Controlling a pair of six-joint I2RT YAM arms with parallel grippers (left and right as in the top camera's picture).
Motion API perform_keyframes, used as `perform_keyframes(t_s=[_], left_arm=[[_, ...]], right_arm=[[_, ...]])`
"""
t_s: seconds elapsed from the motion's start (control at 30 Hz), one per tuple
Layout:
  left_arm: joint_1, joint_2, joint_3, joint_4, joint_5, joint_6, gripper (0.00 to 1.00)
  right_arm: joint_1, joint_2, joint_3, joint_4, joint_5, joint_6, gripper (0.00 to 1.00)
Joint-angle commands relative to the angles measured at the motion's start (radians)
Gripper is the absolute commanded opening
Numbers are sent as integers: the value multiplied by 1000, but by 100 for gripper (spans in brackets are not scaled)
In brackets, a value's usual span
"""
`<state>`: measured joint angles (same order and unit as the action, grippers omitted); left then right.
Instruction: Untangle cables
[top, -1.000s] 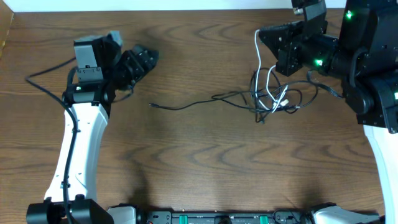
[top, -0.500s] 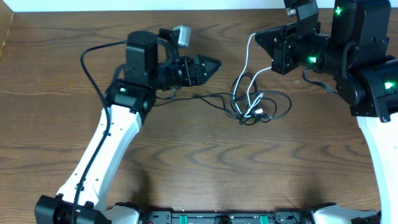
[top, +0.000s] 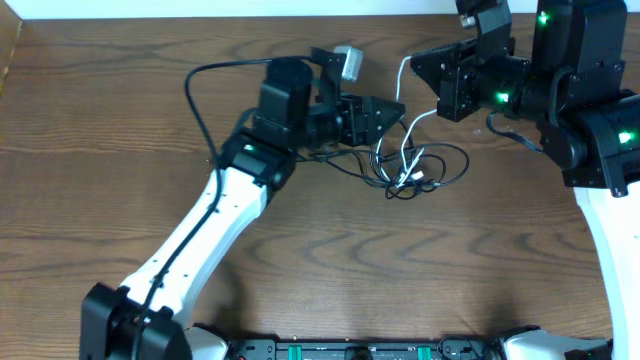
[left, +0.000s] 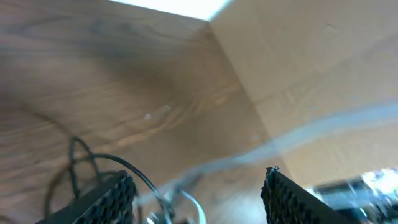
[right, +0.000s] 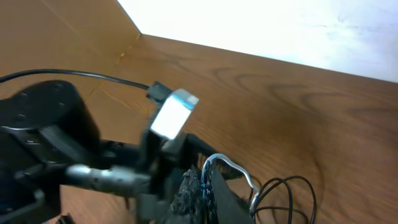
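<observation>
The cables hang bunched over the wooden table (top: 300, 250) between the two arms: thin black cables (top: 452, 165) in loops and one white cable (top: 402, 76) rising out of them. My right gripper (top: 422, 62) is shut on the white cable's upper end, which arches over its fingertips (right: 233, 167) in the right wrist view, with the black loops (right: 292, 190) below. My left gripper (top: 392, 110) hovers open at the tangle's upper left edge. In the left wrist view a black loop (left: 134, 173) and the blurred white cable (left: 311, 134) pass between its fingers (left: 115, 194), unpinched.
The left arm's thick black wire (top: 200, 90) arcs over the table behind its wrist. A light wall (left: 311, 56) meets the table's far edge. Bare wood spreads across the left and front of the table.
My left arm swung from the table's left side rightwards up to the tangle, its jaws narrowing a little. The right gripper, still gripping the white cable, drew the bundle slightly left.
</observation>
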<state>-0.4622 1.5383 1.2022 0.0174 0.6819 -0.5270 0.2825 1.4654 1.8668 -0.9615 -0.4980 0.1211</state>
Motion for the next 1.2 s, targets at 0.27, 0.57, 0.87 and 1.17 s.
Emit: perform_keyframes(t_s=[0.27,0.57,0.87,1.17], left_arm=[[-22,143,11,188,-121,-114,64],[23,159,11,179,-176,-85,25],[114,43,14,169,-285,-68,19],[138,-170,24,145,-227,-159,8]], right_arm=[[-6,-4,17,-9,-10,-14,1],[-6,-2,16,-31,21,-13,1],[-7,24,15,-74,29,-10,1],[-7,134,-12,-170,34,8,1]])
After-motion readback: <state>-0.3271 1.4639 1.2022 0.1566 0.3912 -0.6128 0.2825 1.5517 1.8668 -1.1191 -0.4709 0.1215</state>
